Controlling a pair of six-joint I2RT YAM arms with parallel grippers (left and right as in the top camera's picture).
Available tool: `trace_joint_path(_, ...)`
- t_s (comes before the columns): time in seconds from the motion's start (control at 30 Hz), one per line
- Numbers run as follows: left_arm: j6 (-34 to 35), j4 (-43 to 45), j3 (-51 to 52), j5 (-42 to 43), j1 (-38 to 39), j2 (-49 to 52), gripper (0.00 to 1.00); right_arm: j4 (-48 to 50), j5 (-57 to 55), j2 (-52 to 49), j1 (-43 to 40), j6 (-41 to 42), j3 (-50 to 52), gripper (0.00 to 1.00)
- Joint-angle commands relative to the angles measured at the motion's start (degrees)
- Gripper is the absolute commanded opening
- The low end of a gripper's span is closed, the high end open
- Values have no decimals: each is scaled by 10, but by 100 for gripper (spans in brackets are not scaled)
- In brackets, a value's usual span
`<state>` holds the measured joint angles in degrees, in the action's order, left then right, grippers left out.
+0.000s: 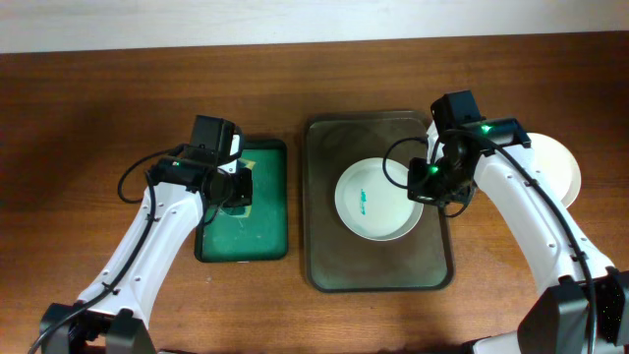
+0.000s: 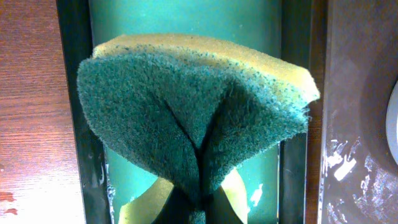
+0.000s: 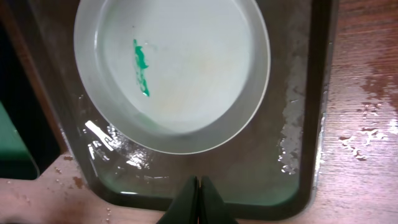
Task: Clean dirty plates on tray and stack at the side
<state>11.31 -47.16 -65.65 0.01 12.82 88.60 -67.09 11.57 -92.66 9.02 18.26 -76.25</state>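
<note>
A white plate (image 1: 383,211) with a teal smear (image 1: 363,202) lies on the dark tray (image 1: 378,264). In the right wrist view the plate (image 3: 186,74) and its smear (image 3: 141,65) fill the top. My right gripper (image 3: 199,185) is shut and empty, hovering over the tray's floor (image 3: 261,174) near its rim. Overhead, the right gripper (image 1: 434,182) is at the plate's right edge. A second white plate (image 1: 557,167) rests on the table to the right, partly hidden by the arm. My left gripper (image 2: 200,190) is shut on a green-and-yellow sponge (image 2: 186,106), which is pinched and folded.
A smaller green tray (image 1: 251,231) sits left of the dark tray, under the left gripper (image 1: 234,187) and the sponge. Water drops lie on the wood (image 3: 367,134) beside the dark tray. The table's far edge runs along the top of the overhead view.
</note>
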Motion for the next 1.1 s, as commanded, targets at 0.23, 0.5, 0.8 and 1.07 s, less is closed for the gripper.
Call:
trace_joint_path(0.23, -6, 0, 0, -4, 3, -12, 0, -4, -48, -4, 3, -9, 5, 8)
trace_joint_path(0.5, -5, 0, 0, -2, 3, -12, 0, 14, -48, -4, 3, -15, 16, 28)
trace_joint_path(0.8, -5, 1, 0, -2, 3, -12, 0, 145, -67, -5, -34, -13, 96, 27)
trace_joint_path(1.07, -5, 0, 0, -2, 3, -12, 0, 242, -78, -6, -34, 3, 172, 20)
